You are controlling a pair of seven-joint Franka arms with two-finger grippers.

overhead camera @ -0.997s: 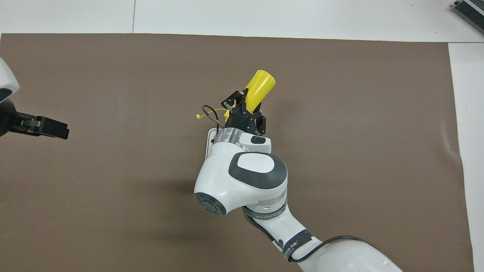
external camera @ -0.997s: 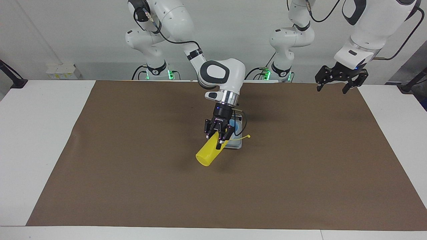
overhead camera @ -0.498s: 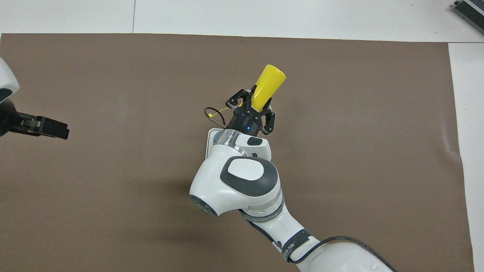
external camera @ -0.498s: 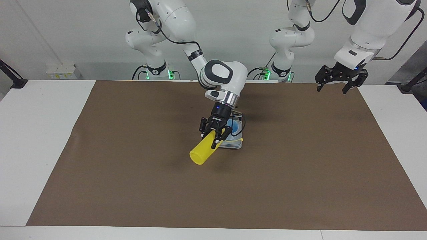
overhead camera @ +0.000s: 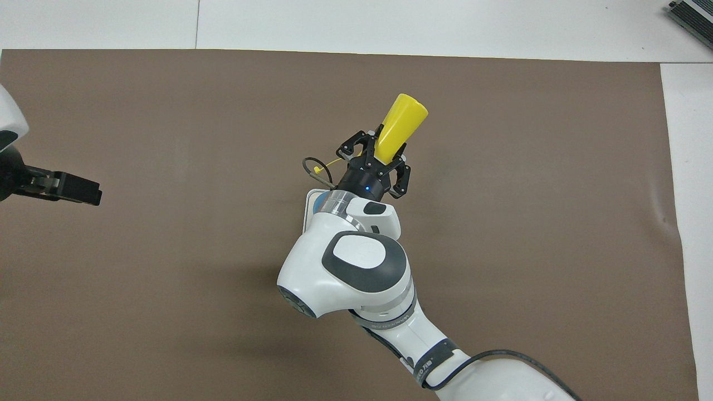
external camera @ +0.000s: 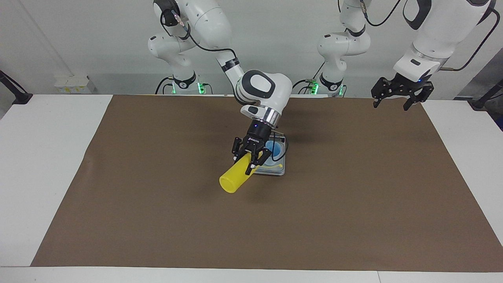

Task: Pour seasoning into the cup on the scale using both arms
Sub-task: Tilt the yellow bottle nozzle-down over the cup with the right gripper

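Observation:
My right gripper [external camera: 247, 162] is shut on the yellow seasoning bottle [external camera: 232, 179] near its nozzle end and holds it tilted in the air. The bottle's flat base points away from the robots and toward the right arm's end; in the overhead view the bottle [overhead camera: 402, 120] sticks out past the gripper [overhead camera: 381, 155]. The nozzle end is hidden by the fingers, beside the light blue cup [external camera: 276, 149]. The cup stands on the grey scale [external camera: 277, 170]; the arm hides most of both in the overhead view. My left gripper [external camera: 396, 98] waits open, raised over the mat's corner at the left arm's end.
A brown mat [external camera: 157, 196] covers most of the white table [external camera: 47, 157]. The bottle's thin yellow cap tether [external camera: 275, 166] hangs over the scale. The right arm's elbow and wrist [overhead camera: 356, 262] hang over the middle of the mat.
My right gripper has swung the bottle: its base moved toward the right arm's end and slightly up, and the wrist shifted slightly the other way. The cap tether drew in over the scale. The left arm has not moved.

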